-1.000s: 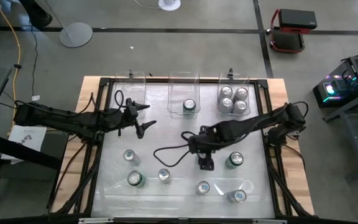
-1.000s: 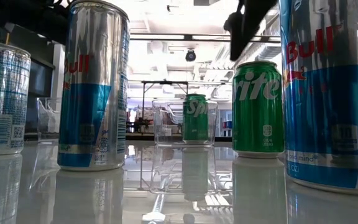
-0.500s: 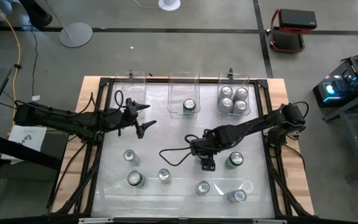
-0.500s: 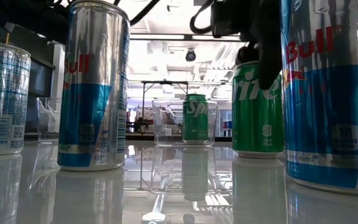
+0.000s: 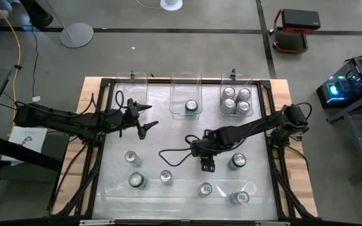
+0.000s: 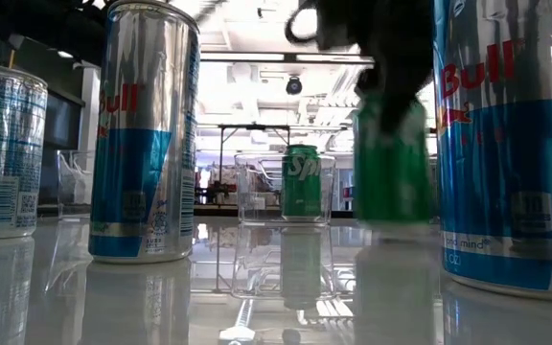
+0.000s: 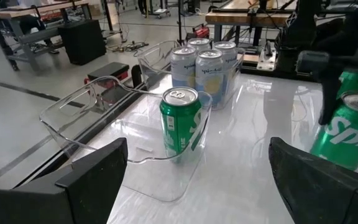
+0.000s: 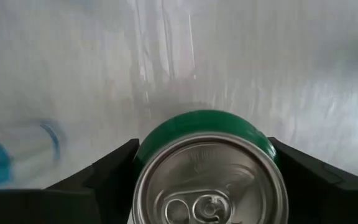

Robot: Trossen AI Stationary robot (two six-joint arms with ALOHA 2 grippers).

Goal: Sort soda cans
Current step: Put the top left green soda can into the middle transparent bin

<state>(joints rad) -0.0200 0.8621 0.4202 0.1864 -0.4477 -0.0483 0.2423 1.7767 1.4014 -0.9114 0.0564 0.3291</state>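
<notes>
My right gripper (image 5: 207,166) stands near the table's middle, pointing down over a green soda can that it hides in the high view. That can (image 8: 207,168) shows from above between the fingers in the right wrist view, and blurred in the low view (image 6: 391,163). A second green can (image 5: 236,161) stands just right of it. Several more cans stand on their bases near the near edge, among them a green one (image 5: 136,181) and a silver-and-blue one (image 5: 205,188). My left gripper (image 5: 147,118) hovers open left of the middle bin. My right gripper pinches the green can between its two fingers (image 8: 104,177), one on each side of the can's upper body just below the silver top (image 8: 149,144). The fingers come from above, pointing down. The can is upright; whether its base is off the table I cannot tell.
Three clear bins line the far edge. The left bin (image 5: 134,85) shows nothing inside, the middle bin (image 5: 176,94) holds one green can (image 5: 191,107), and the right bin (image 5: 251,94) holds several silver cans. A black cable (image 5: 171,157) on my right arm loops in the air left of my right gripper.
My right gripper has come down from above the green can until its fingers stand around the can's upper part. The can, sharp and still before, now shows blurred in the low view. My left arm has kept still.
</notes>
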